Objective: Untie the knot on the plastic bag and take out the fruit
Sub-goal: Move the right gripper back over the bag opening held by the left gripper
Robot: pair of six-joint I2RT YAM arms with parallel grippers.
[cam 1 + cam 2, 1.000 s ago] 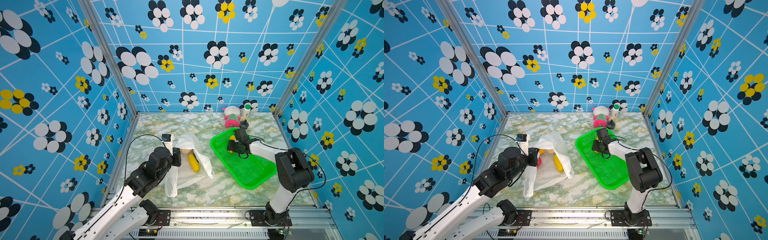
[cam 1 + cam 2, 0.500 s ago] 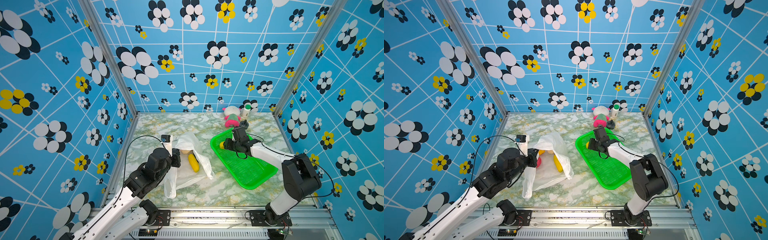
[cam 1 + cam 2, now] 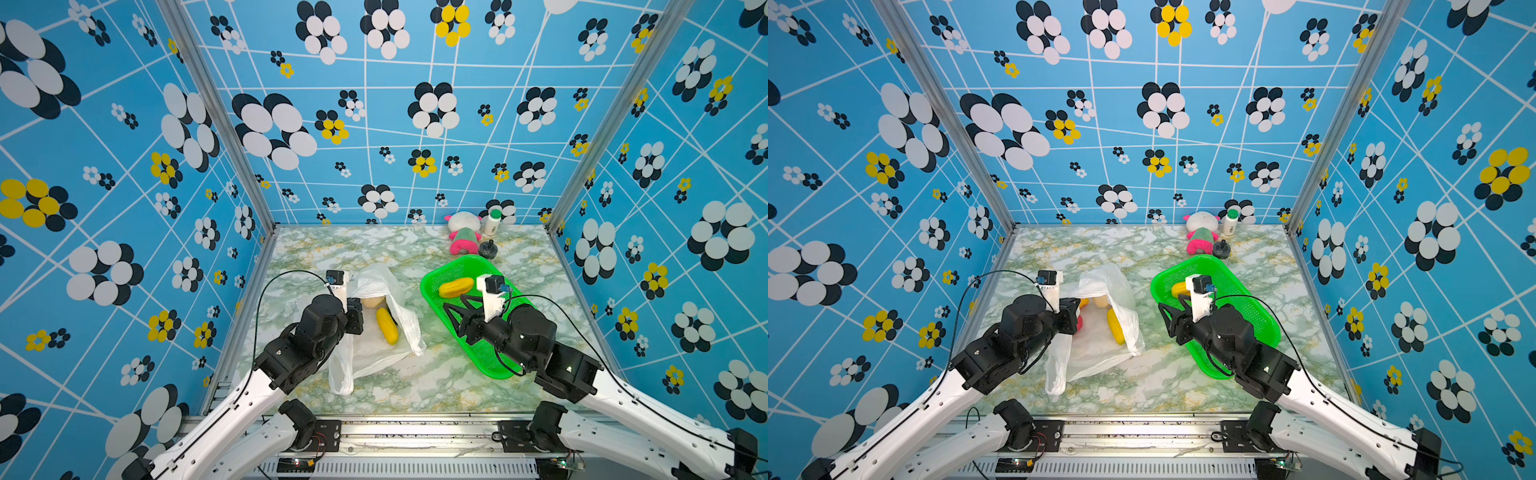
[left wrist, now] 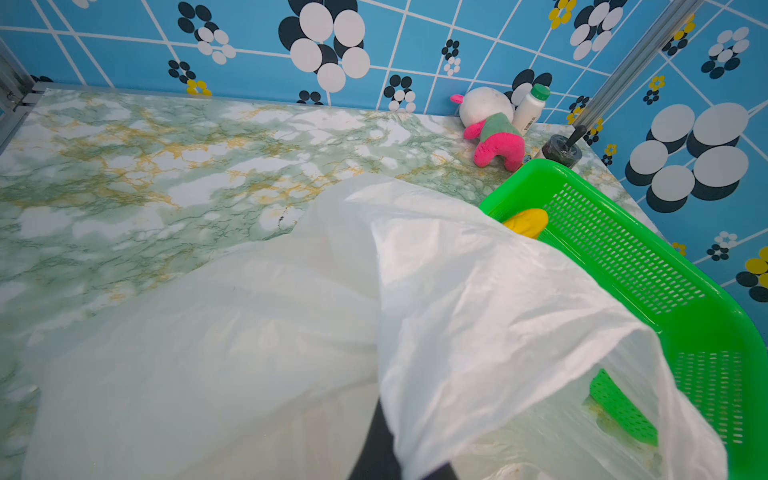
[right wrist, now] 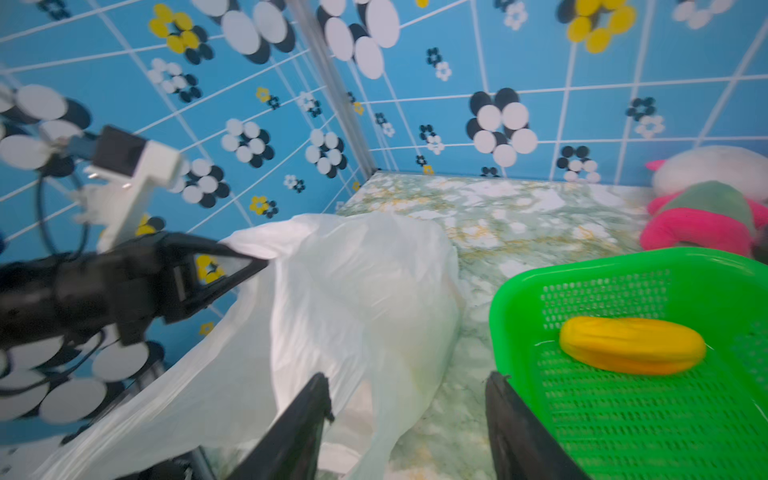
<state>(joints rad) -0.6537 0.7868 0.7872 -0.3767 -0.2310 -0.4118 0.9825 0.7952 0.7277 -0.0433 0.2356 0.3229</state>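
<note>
The left hand (image 5: 261, 262): its fingers are pressing together on the upper edge of the plastic bag (image 3: 382, 353) and are holding that edge up off the desk (image 3: 374, 249); in both top views the fingertips are hiding behind the wrist and the film; the bag is lying on the left half of the desk, just beside the green basket (image 3: 486, 353), its mouth standing open, one loop handle (image 3: 340, 376) trailing toward the near edge; inside the mouth a yellow oblong fruit (image 3: 386, 325) is lying on the lower film, a beige rounded fruit (image 3: 371, 301) is sitting just behind it, and in a top view a red-pink fruit (image 3: 1080, 322) is showing beside the left hand; the right hand (image 3: 452, 318): its fingers are standing apart with nothing between them, hovering over the basket's edge nearest the bag; its wrist view is showing bag and bare desk through the gap; a second yellow oblong fruit (image 3: 456, 286) is lying in the far end of the basket, apart from the right hand; at the far edge of the desk a pink-and-white plush toy (image 3: 463, 235), a white bottle with a green cap (image 3: 493, 222) and a small black object (image 3: 488, 249) are sitting close together
</note>
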